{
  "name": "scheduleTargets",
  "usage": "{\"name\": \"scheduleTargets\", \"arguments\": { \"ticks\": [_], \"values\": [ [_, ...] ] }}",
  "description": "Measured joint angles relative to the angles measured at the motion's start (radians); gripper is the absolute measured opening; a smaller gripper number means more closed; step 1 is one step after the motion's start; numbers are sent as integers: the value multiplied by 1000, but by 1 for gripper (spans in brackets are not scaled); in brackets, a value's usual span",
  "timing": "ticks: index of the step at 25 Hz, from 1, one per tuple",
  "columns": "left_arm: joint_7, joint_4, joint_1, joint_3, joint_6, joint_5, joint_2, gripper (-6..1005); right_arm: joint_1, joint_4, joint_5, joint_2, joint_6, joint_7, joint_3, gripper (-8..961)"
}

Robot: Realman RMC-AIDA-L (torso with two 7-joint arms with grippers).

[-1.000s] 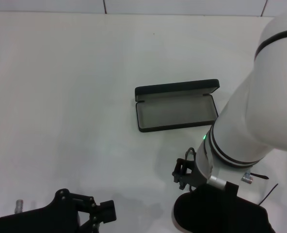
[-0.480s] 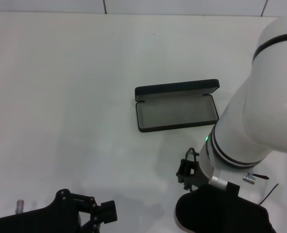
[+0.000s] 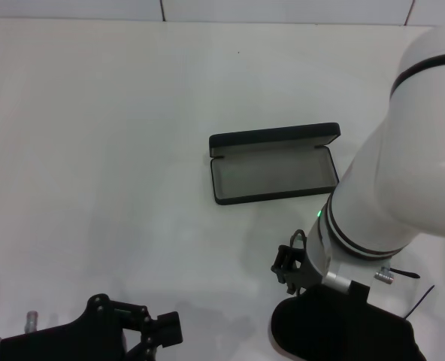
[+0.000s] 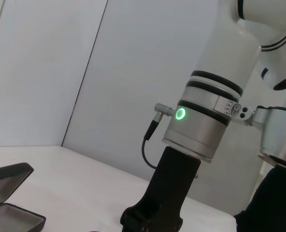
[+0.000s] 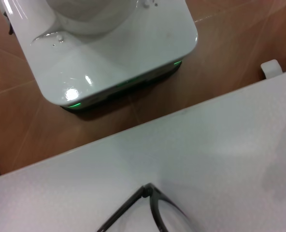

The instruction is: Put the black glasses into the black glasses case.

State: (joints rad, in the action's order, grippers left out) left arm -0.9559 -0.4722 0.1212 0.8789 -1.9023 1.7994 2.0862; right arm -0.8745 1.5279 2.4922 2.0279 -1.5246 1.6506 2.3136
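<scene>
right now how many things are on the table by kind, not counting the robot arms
black glasses case, lid open, nothing inside: 1
black glasses, only part of the frame in sight in the right wrist view: 1
total: 2

The case lies open on the table, its lid raised along the far side; bare tabletop lies all round it; my own right arm crowds its near right corner; my left gripper sits well apart.
</scene>
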Motion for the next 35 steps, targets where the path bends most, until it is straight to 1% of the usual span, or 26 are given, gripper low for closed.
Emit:
{"name": "scheduleTargets", "arguments": {
  "ticks": [16,22,24,30,33,35],
  "values": [
    [1,7,0,0,0,-1,0,68,0,-23,5,-1,31,-12,11,226],
    [8,11,-2,0,2,-1,0,68,2,-23,20,-2,42,-12,15,103],
    [8,12,-2,0,2,-2,0,68,6,-18,26,-1,42,-9,15,103],
    [8,12,-1,0,2,-4,0,67,44,21,66,-1,44,13,-6,103],
    [8,12,-1,0,2,-12,0,67,82,42,78,-2,48,24,-49,103],
    [8,12,3,0,2,-21,0,67,114,61,77,-1,49,30,-97,103]
  ]
}}
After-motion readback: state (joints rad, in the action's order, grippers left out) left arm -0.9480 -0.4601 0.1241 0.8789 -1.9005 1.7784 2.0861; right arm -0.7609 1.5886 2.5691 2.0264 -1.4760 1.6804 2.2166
